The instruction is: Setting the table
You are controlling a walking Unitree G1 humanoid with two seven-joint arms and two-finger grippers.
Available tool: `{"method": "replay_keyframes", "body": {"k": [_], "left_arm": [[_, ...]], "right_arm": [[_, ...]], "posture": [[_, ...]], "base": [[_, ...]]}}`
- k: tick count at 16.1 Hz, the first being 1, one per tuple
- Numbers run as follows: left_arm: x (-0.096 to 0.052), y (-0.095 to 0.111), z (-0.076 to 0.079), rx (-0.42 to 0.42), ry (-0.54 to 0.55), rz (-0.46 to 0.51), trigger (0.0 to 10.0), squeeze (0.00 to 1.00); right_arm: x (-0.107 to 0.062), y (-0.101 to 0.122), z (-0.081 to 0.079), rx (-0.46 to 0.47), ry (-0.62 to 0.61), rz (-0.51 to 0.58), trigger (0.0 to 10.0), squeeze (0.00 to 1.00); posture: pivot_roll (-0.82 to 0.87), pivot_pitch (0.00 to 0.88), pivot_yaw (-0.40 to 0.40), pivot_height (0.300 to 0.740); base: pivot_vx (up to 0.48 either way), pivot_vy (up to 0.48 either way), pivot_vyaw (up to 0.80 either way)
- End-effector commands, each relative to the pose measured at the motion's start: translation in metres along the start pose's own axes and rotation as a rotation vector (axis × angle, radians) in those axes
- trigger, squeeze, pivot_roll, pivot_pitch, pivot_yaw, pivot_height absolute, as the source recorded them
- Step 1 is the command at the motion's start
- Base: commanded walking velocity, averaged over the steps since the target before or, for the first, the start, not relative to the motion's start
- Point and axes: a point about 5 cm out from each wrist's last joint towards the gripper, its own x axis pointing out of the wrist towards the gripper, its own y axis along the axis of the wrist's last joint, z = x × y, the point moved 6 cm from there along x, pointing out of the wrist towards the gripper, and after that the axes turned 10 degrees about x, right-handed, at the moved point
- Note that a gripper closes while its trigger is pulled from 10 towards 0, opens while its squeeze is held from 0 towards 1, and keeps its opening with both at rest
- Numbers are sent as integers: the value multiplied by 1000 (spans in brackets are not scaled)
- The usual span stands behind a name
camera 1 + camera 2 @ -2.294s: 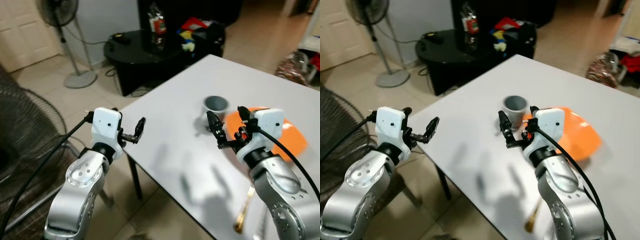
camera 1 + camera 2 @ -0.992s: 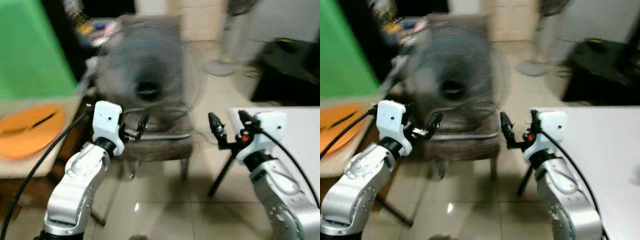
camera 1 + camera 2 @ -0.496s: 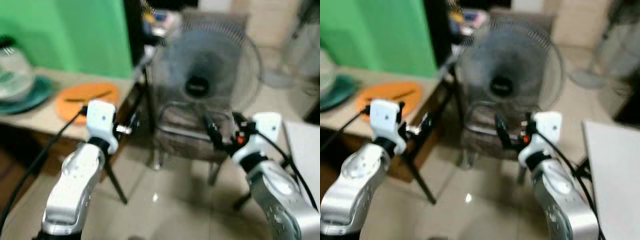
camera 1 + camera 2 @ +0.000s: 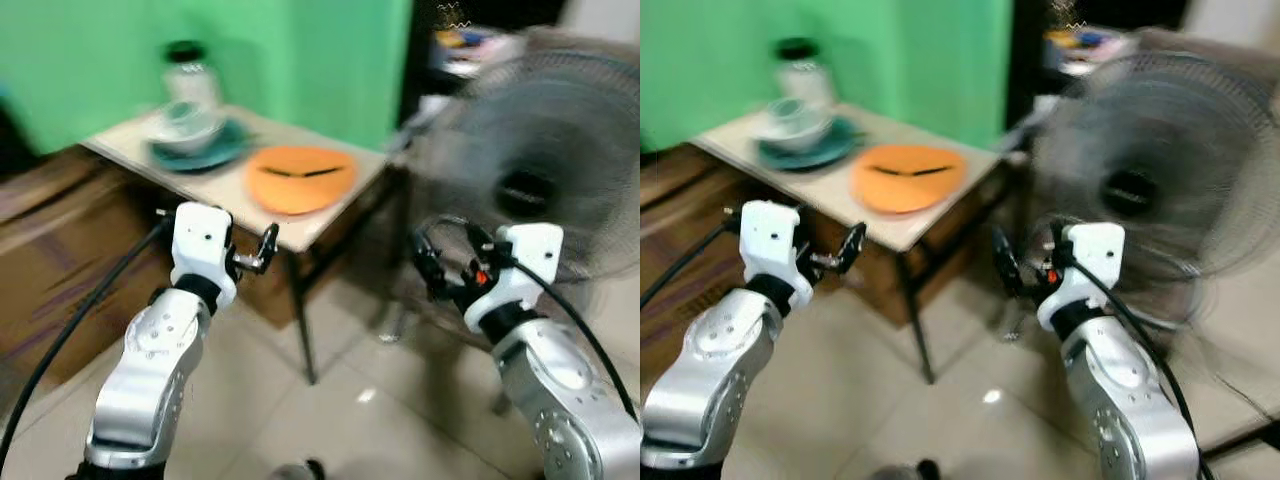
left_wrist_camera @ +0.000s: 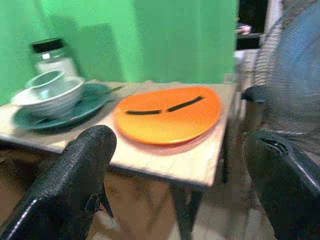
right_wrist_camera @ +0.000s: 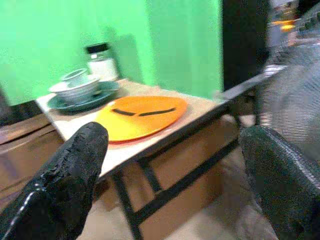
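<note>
A small wooden side table (image 4: 318,228) stands ahead to my left against a green wall. On it lies an orange plate (image 4: 300,179) with two dark utensils (image 5: 162,107) across it. Behind that, a pale bowl (image 4: 182,124) sits on a teal plate (image 4: 200,154), with a black-lidded jar (image 4: 186,74) further back. My left gripper (image 4: 262,250) is open and empty, held short of the table's near edge. To the right of the table, over the floor, my right gripper (image 4: 450,262) is also open and empty. Both wrist views look between wide-spread fingers (image 5: 75,180) at the orange plate (image 6: 140,118).
A large grey floor fan (image 4: 540,180) stands close behind my right gripper. A brown cardboard box (image 4: 60,250) sits under and left of the side table. Tiled floor (image 4: 330,420) lies open below both arms. The picture is blurred.
The camera has swung left: the white table with the cup and orange bowl left the view, the fan slid to the right, and the side table came in. Both grippers stayed open.
</note>
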Motion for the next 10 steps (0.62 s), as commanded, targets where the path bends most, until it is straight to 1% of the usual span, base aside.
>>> {"method": "replay_keyframes", "body": {"k": [1, 5, 6, 7, 8, 9, 10], "left_arm": [[0, 5, -3, 11, 7, 12, 10000, 0], [0, 5, -3, 11, 7, 12, 10000, 0], [-2, 3, -5, 43, 14, 8, 10000, 0], [-5, 1, -7, 54, 11, 3, 10000, 0], [-5, 1, -8, 55, 9, 1, 10000, 0], [-5, 1, -8, 55, 8, 1, 10000, 0], [-5, 1, -7, 54, 6, 0, 10000, 0]], "right_arm": [[0, 2, 0, 4, -1, 5, 10000, 1000], [0, 2, 0, 4, -1, 5, 10000, 1000], [6, -4, 2, -10, -23, -14, 10000, 1000], [12, -11, 3, -30, -36, -42, 10000, 906], [13, -13, 4, -32, -40, -48, 10000, 773], [13, -13, 5, -26, -45, -46, 10000, 671], [12, -14, 6, -22, -49, -52, 10000, 455]], "posture": [[120, 0, 54, 740], [120, 0, 54, 740], [142, 0, 56, 740], [141, 0, 57, 740], [141, 0, 58, 740], [140, 0, 59, 740], [139, 0, 59, 740]], "base": [[0, 0, 800], [0, 0, 800], [285, 0, 0], [285, 0, 0], [285, 0, 0], [289, 0, 0], [289, 0, 0]]}}
